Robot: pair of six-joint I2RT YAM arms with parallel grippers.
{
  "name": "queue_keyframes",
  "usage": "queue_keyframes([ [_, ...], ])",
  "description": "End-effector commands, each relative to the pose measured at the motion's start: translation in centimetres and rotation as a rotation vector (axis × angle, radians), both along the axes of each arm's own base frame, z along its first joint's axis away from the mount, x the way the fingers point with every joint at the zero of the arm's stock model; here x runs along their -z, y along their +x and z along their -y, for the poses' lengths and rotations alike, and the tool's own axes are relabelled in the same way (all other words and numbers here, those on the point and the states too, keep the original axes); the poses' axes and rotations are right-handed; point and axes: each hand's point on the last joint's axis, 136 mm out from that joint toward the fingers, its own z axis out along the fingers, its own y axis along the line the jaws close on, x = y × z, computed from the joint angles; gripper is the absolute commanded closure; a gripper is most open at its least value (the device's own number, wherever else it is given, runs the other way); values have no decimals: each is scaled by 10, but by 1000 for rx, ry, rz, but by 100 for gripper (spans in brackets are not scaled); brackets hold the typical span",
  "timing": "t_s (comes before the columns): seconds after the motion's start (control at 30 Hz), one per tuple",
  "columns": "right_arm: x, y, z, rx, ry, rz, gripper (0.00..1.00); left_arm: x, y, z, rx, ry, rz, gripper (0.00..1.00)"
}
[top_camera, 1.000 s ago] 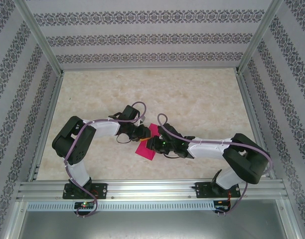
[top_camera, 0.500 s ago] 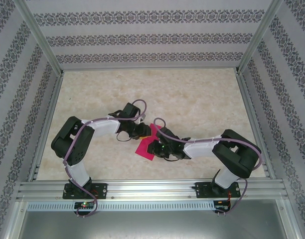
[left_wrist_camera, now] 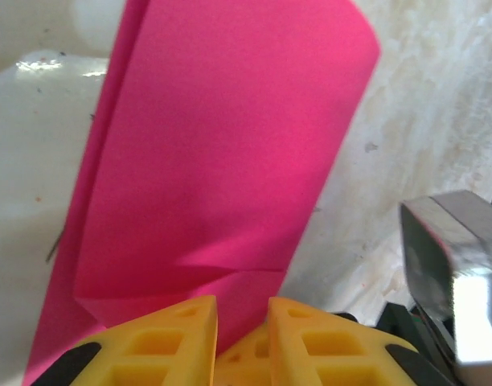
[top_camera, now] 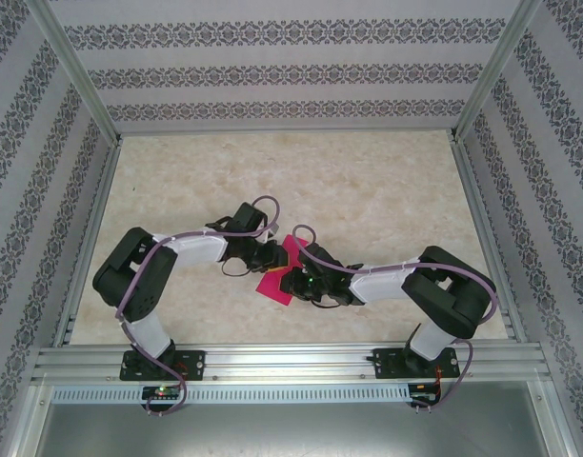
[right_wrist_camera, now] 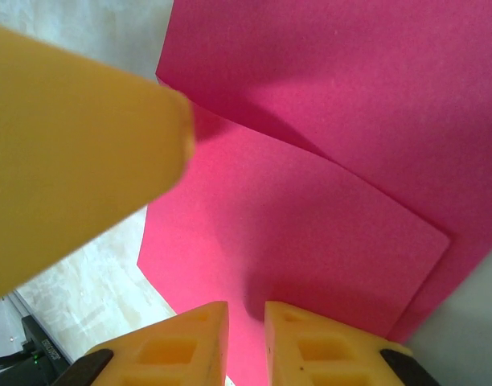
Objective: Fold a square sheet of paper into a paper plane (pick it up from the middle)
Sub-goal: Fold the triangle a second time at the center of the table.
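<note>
The square sheet of paper is magenta, partly folded into overlapping flaps, and lies mid-table between both arms. My left gripper comes at its left side. In the left wrist view its yellow fingers stand a narrow gap apart at a creased flap of the paper, and pink fills the gap at the left gripper. My right gripper meets the sheet from the right. Its tips at the right gripper are also slightly apart, over a flat layer of the paper. A blurred left finger crosses that view.
The marble-patterned tabletop stretches behind the arms. Aluminium rails and patterned walls enclose it on three sides. A shiny metal part sits close to the right of my left fingers.
The right arm has drawn its elbow in toward the centre. The left arm has shifted slightly left. Both grippers stay at the paper, which has barely moved.
</note>
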Motion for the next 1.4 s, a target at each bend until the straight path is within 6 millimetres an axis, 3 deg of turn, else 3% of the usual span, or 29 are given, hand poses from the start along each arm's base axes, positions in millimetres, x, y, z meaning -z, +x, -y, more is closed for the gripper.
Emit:
queue_keyframes([
  [0.0,9,-2,9,20,-24,-18,80,10,4,6,-8,-14,12,76],
  [0.13,0,-1,6,13,1,-4,80,26,7,-7,-33,76,27,77],
  [0.27,-21,0,-9,-43,37,29,79,41,3,-16,-40,122,15,77],
  [0.47,-39,4,-24,-68,53,67,79,48,-4,-20,-35,134,-4,78],
  [0.67,-18,7,-21,-48,35,30,79,48,-5,-20,-32,134,-2,78],
  [0.93,15,-15,-5,-18,36,-58,79,47,-3,-22,-38,145,2,79],
  [1.37,17,-60,14,-138,-74,-120,76,55,-4,-26,-63,162,-16,79],
])
